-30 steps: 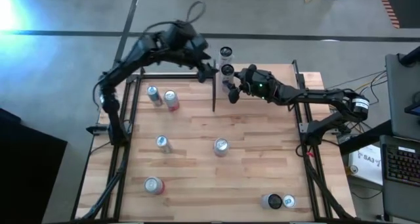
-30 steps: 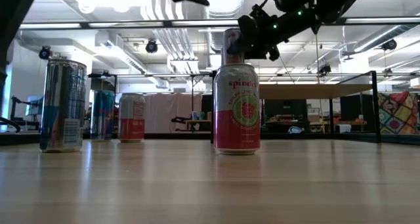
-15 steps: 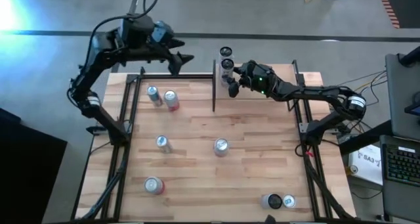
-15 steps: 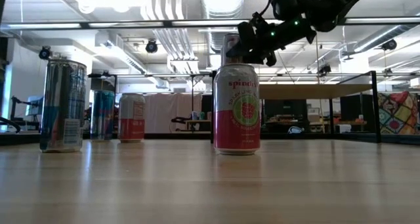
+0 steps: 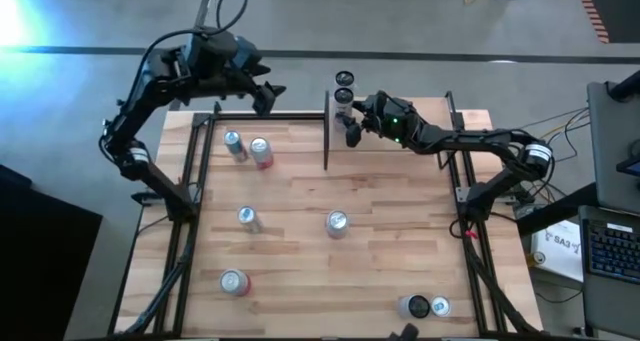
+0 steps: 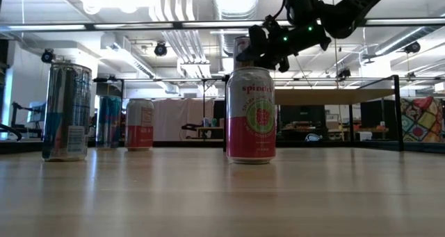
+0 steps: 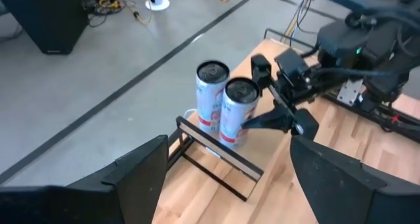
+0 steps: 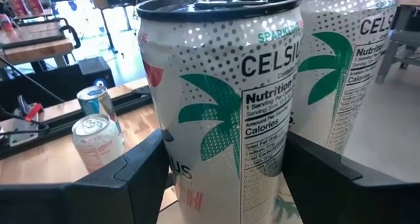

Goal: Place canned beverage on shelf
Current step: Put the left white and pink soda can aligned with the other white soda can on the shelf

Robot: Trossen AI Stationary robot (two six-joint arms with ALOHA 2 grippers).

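A white Celsius can [image 8: 220, 99] stands upright between the fingers of my right gripper [image 7: 272, 115], which is shut on it. Right beside it stands a second Celsius can [image 7: 211, 96]. Both cans are at the far left corner of the shelf [image 7: 341, 129], a pale wood panel with black rods. In the high view the held can [image 5: 345, 98] is near the table's far edge. My left gripper [image 7: 226, 184] hovers open and high, beyond the table's far left [image 5: 265, 93]. My right gripper pinches the can's lower side wall [image 8: 177, 165] between its two fingers [image 8: 131, 178]. The fingers come in level from the table's right side. The can stays upright, close beside the other can. I cannot tell whether its base rests on the shelf.
Several loose cans stand on the butcher-block table: two at the far left [image 5: 246, 148], two in the middle [image 5: 337, 223], one near left [image 5: 233, 282], two near right [image 5: 425, 306]. In the low view a pink Spindrift can [image 6: 250, 115] hides the held can's lower part.
My left gripper has drawn back from the shelf, up and toward the table's far left, and has tipped. My right gripper has carried the can a little toward the far edge, closer to the second can, and kept it upright.
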